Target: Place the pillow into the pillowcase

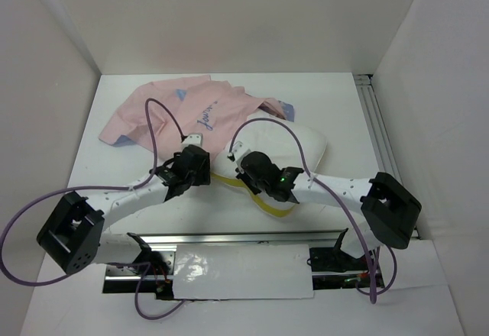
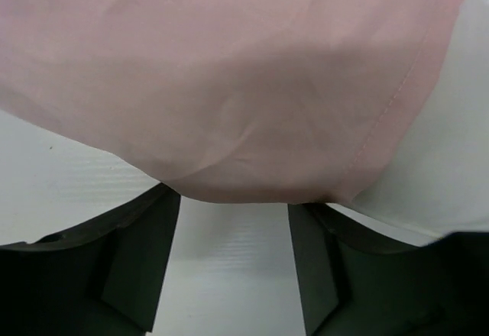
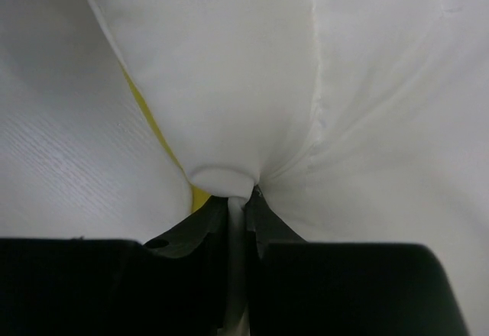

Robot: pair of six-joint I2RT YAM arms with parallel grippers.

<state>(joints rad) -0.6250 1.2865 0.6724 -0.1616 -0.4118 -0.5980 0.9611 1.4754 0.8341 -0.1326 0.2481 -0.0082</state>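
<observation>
The pink pillowcase point(image 1: 179, 111) lies crumpled, printed side up, at the back left of the table. The white pillow point(image 1: 294, 149) with its yellow piped edge point(image 1: 267, 208) lies right of centre. My right gripper point(image 1: 246, 174) is shut on a pinch of the pillow's white fabric near its left edge; the pinch shows in the right wrist view point(image 3: 229, 183). My left gripper point(image 1: 192, 141) is open at the pillowcase's near edge. In the left wrist view the pink cloth point(image 2: 229, 84) drapes over the tips of its spread fingers point(image 2: 145, 237), with bare table between them.
A silver rail point(image 1: 378, 126) runs along the table's right side. White walls enclose the back and both sides. A metal bar with a white sheet point(image 1: 237, 271) lies along the near edge between the arm bases.
</observation>
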